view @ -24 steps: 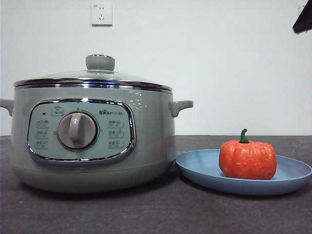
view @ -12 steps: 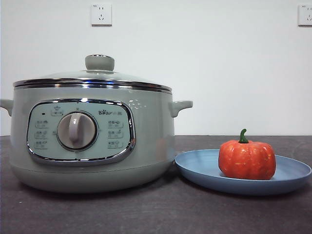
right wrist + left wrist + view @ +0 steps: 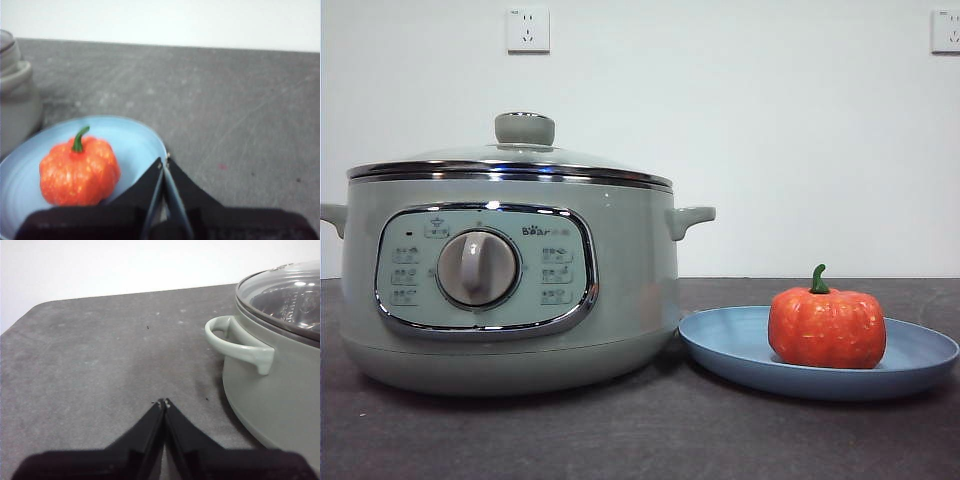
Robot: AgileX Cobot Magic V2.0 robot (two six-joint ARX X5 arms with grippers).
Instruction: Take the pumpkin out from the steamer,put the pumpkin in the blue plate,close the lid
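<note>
The pale green steamer [image 3: 510, 285] stands at the left with its glass lid [image 3: 510, 160] closed on it. The orange pumpkin [image 3: 827, 326] sits upright on the blue plate [image 3: 730, 340] to the steamer's right. No arm shows in the front view. My left gripper [image 3: 163, 403] is shut and empty above the bare table beside the steamer's side handle [image 3: 240, 342]. My right gripper [image 3: 164, 161] is shut and empty, just beside the plate's rim [image 3: 145, 132], near the pumpkin [image 3: 79, 172].
A dark grey table [image 3: 640, 440] carries everything. A white wall with two sockets [image 3: 528, 30] is behind. The steamer's side [image 3: 15, 100] shows at the edge of the right wrist view.
A black arm tip at the top right corner one second ago has left the front view. The steamer, lid, pumpkin and plate have not moved.
</note>
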